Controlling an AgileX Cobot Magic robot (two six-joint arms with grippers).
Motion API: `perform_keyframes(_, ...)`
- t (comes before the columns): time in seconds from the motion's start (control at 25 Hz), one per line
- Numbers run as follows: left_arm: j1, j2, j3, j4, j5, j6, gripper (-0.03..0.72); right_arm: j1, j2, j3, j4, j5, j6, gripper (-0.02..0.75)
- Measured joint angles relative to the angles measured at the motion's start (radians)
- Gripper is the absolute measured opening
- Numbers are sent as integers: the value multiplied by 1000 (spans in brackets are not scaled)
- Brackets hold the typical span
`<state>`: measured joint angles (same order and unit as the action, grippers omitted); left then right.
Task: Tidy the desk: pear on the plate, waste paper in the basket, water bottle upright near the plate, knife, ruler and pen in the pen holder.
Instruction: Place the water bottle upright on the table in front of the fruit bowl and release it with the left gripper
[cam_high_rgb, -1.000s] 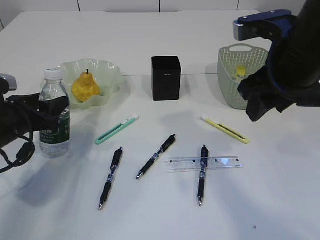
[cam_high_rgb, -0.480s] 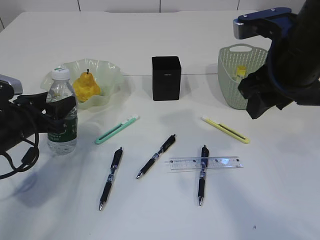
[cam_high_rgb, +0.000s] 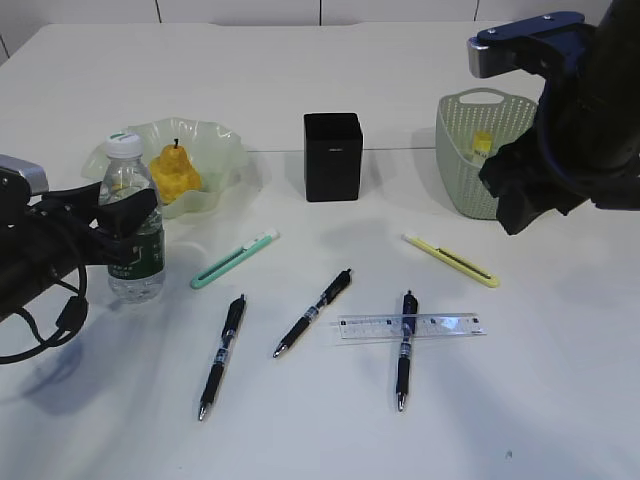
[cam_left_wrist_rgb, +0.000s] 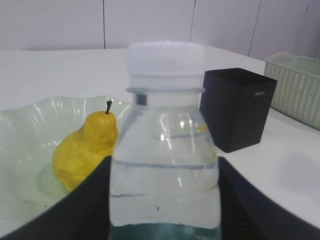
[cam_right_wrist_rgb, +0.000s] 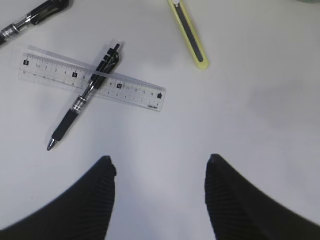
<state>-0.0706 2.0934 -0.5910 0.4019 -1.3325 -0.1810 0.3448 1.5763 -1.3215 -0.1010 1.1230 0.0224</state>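
The water bottle (cam_high_rgb: 135, 235) stands upright on the desk (cam_high_rgb: 320, 420), long axis vertical, white cap up, just in front of the left edge of the plate (cam_high_rgb: 215, 150). Your left gripper (cam_high_rgb: 125, 218) is clamped on its body: in the left wrist view a finger (cam_left_wrist_rgb: 75, 210) presses each side of the clear wall below the shoulder. The pear (cam_high_rgb: 172, 172) sits in the plate, stem pointing up.

Behind centre stands the pen holder (cam_high_rgb: 332, 155), upright with its mouth up. At far right is the basket (cam_high_rgb: 470, 165), with a small yellow item inside. Your right gripper (cam_right_wrist_rgb: 159, 175) hangs above bare desk in front of the basket, fingers parted and holding nothing.

On the near desk, the ruler (cam_high_rgb: 410, 325) lies flat, long axis left–right, with one pen (cam_high_rgb: 403, 348) crossing under it, tip toward you. Two more pens (cam_high_rgb: 315, 311) lie to its left, tips toward you. A green knife (cam_high_rgb: 233, 259) and a yellow knife (cam_high_rgb: 450, 259) lie diagonally farther back.
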Motion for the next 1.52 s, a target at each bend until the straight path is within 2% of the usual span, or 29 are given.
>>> perform_keyframes(0.12,0,5,-6,0,0,0,384,0,0,0,0,-6,0,428)
perform_keyframes(0.4,0,20,-6,-11,0,-4,475,0,0,0,0,-7,0,429)
perform_keyframes(1.08,0,35,12,-53,9,-2,501,0,0,2,-23,-7,0,428)
perform_keyframes(1.28,0,29,25,-55,122,0,529,0,0,2,-29,-5,0,428)
perform_keyframes(1.52,0,6,27,-55,171,6,567,0,0,2,-30,-5,0,428)
